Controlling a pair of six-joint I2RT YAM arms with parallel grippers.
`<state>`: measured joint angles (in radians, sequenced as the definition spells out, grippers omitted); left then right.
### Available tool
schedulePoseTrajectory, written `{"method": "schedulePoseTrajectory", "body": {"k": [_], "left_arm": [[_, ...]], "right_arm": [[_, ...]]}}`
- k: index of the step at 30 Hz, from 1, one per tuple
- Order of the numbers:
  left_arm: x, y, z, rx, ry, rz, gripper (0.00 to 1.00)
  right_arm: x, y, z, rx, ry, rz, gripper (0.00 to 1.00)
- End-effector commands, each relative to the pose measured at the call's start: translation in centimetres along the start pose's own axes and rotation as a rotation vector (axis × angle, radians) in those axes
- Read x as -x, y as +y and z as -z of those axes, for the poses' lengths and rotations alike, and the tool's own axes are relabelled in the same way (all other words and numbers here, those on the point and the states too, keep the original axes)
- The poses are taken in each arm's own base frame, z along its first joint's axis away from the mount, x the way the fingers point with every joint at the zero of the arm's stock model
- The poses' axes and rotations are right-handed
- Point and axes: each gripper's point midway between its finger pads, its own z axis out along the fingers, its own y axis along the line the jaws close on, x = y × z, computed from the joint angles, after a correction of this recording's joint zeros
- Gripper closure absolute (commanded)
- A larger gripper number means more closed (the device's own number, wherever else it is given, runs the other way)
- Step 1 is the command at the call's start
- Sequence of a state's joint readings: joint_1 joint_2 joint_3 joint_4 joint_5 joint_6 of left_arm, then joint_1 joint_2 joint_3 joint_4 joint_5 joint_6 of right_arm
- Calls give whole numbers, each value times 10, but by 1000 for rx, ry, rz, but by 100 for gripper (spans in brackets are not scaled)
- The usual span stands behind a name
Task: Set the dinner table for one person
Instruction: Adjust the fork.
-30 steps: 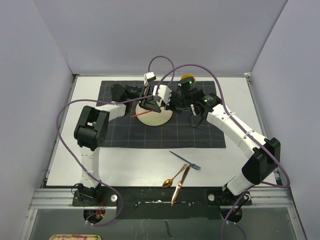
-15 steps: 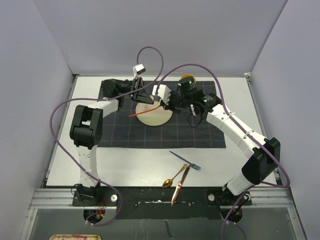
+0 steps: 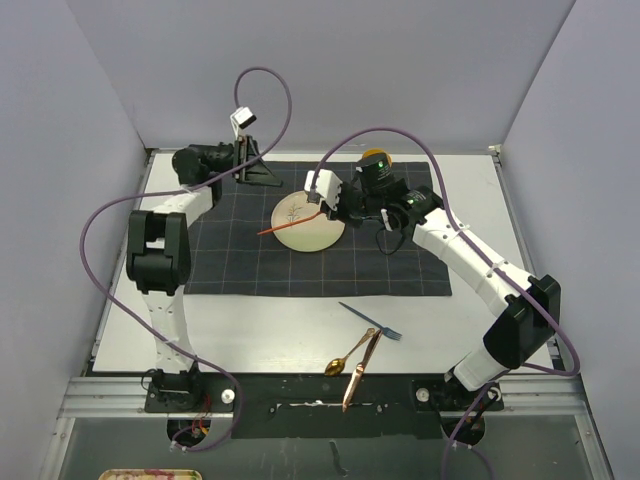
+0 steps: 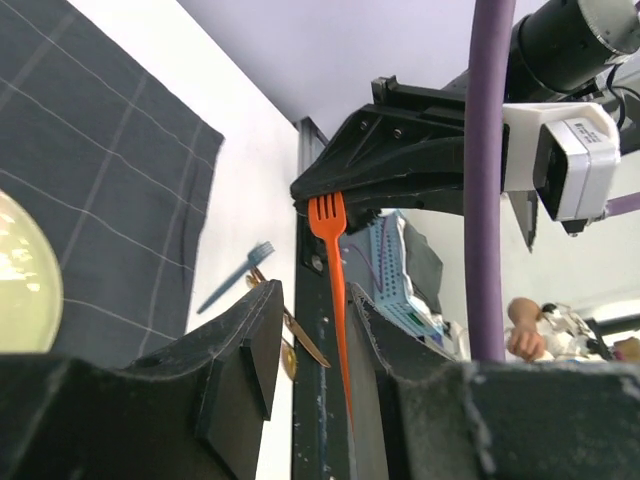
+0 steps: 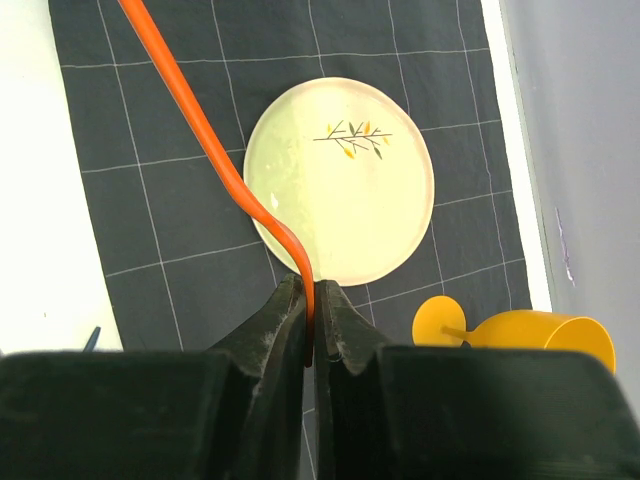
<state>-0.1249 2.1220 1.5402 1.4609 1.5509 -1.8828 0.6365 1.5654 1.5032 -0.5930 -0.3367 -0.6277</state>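
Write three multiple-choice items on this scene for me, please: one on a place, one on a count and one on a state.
1. Where does the plate lie? A on the dark cloth; B in a sink; C inside a cup.
2. How many utensils lie on the dinner table, off the cloth? A one; B three; C five.
3. The right tool is: A open and empty; B shut on the orange fork; C shut on the plate.
Answers: 1 A, gridded cloth surrounds it; 2 B, blue fork, gold spoon, copper knife; 3 B, it pinches the fork.
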Motion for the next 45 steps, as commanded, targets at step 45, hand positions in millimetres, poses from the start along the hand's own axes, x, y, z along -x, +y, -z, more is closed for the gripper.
{"method": "schedulePoseTrajectory", "body": {"k": [45], "left_arm": [[54, -232, 207, 749, -111, -949, 49]], "right_arm": [[16, -30, 11, -101, -35, -24, 100]]}}
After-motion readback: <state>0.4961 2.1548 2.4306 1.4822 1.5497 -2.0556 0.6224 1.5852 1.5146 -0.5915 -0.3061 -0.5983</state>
